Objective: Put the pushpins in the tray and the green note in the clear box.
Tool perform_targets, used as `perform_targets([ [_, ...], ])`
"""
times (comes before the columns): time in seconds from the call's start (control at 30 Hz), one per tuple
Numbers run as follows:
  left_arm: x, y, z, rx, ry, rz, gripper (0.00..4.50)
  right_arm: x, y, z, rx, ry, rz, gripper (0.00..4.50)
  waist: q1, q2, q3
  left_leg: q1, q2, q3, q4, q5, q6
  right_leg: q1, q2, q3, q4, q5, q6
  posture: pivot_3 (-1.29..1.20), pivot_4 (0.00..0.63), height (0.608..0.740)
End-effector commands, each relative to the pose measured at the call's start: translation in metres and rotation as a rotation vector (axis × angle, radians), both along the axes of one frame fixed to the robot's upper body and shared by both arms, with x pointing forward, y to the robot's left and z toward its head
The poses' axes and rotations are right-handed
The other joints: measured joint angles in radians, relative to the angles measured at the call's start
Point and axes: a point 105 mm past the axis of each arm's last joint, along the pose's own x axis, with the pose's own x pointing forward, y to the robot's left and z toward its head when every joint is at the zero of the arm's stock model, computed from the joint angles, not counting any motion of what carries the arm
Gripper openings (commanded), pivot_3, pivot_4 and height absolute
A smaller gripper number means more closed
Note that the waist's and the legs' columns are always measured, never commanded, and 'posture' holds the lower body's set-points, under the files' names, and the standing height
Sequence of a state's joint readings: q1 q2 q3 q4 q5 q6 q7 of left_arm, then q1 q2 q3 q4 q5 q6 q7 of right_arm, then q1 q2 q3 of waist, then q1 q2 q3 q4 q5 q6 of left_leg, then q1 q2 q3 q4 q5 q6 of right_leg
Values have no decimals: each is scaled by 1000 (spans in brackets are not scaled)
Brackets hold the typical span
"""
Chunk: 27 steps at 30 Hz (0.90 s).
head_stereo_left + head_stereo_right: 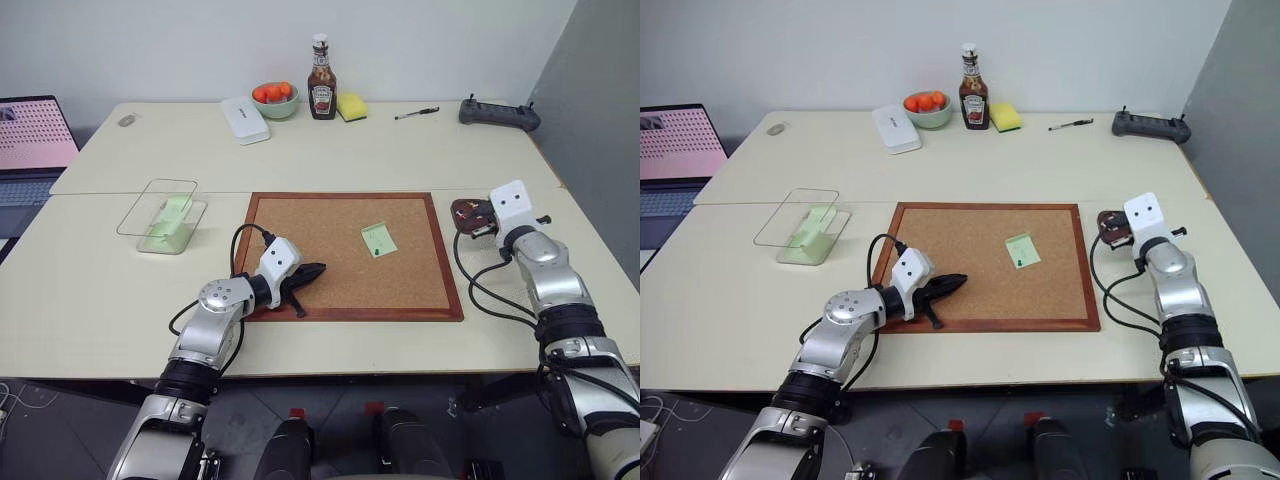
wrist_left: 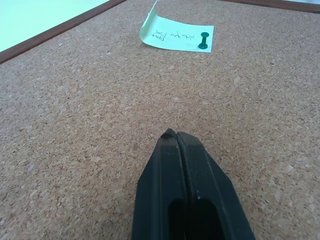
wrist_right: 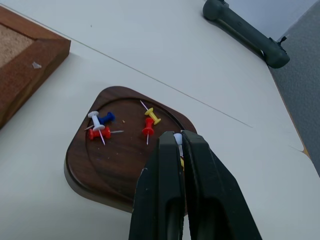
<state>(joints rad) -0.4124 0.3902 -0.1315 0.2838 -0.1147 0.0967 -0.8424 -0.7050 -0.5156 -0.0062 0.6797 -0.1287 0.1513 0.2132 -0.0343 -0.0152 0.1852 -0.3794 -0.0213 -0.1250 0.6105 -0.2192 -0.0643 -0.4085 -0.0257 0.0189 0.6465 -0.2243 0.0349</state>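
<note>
The green note (image 1: pixel 379 239) lies on the corkboard (image 1: pixel 330 285), held down by a dark green pushpin (image 2: pixel 203 41); its far edge curls up. My left gripper (image 2: pixel 175 134) rests shut and empty on the cork, a hand's length short of the note. To the right of the board sits the dark brown tray (image 3: pixel 100 167), with several pushpins (image 3: pixel 100 122) in red, yellow, blue and white lying in it. My right gripper (image 3: pixel 177 136) hovers over the tray's near side, shut on a whitish pushpin. The clear box (image 1: pixel 168 222) stands at the left with its lid open and green paper inside.
Along the table's far edge stand a ketchup bottle (image 1: pixel 321 80), a green bowl of orange fruit (image 1: pixel 275 100), a white case (image 1: pixel 245 120), a yellow sponge (image 1: pixel 351 106), a pen (image 1: pixel 416 114) and a dark controller (image 1: pixel 498 113). A laptop (image 1: pixel 30 140) sits far left.
</note>
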Motion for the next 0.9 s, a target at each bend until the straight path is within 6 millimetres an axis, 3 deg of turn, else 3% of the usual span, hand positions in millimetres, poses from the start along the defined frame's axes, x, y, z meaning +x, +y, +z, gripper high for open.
perform_targets([
  [0.03,-6,-3,-13,27,45,-19,0,6,1,12,-26,-44,3,82,0,0,0,0,0,0,0,0,0,0,0,0,0,0,0,0,150,740],
  [0.17,-7,-2,-14,28,46,-18,0,8,2,8,-24,-34,6,82,0,0,0,0,0,0,0,0,0,0,0,0,0,0,0,0,150,740],
  [0.27,-7,-2,-14,30,48,-17,0,9,2,5,-27,-22,4,602,0,0,0,0,0,0,0,0,0,0,0,0,0,0,0,0,150,740],
  [0.43,-7,-1,-15,31,48,-15,0,10,1,6,-29,-22,0,1927,-1,0,0,0,0,0,0,0,0,0,0,0,0,0,0,0,150,740],
  [0.77,-7,-1,-14,33,47,-18,0,11,0,20,-13,-64,-4,3903,-2,0,0,0,0,0,0,0,0,0,0,0,0,0,0,0,150,740],
  [0.9,-7,-1,-14,33,46,-19,0,11,1,33,23,-104,-2,3903,-2,0,0,0,0,0,0,0,0,0,0,0,0,0,0,0,150,740],
])
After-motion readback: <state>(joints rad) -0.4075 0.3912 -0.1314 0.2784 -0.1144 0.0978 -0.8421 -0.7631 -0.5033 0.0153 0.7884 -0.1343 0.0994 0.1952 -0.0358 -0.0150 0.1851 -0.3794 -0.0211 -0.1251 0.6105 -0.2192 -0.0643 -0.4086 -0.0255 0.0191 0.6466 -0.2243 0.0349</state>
